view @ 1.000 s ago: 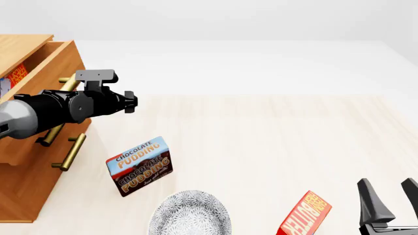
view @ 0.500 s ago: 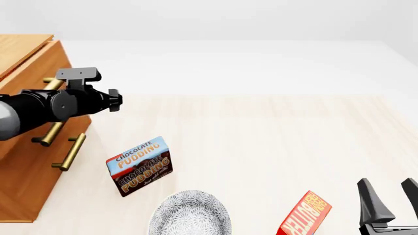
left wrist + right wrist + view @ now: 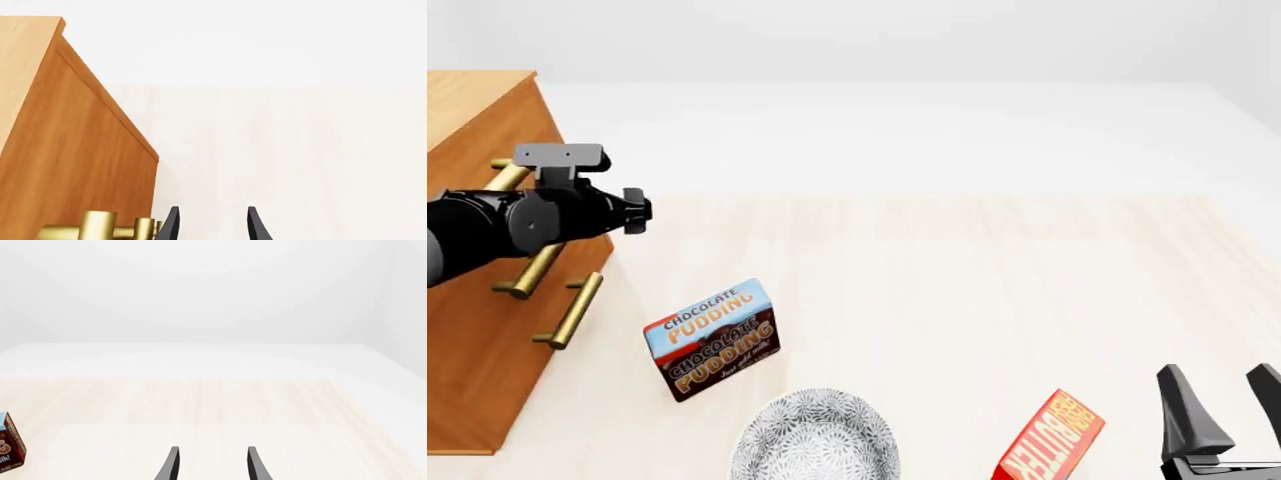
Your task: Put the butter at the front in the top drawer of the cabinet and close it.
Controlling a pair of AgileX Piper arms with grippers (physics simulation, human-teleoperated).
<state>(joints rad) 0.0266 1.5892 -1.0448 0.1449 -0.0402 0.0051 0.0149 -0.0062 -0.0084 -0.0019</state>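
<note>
Pale wood surface [image 3: 988, 290] is holding the cabinet [image 3: 481, 330] at the far left, with its top drawer [image 3: 527, 215] pushed in flush. Left fingers [image 3: 212, 227] are sitting apart with nothing between them, just beside the brass handle [image 3: 100, 229]. Right fingers [image 3: 1228, 410] are spread wide near the red butter [image 3: 1052, 440] at the near edge.
</note>
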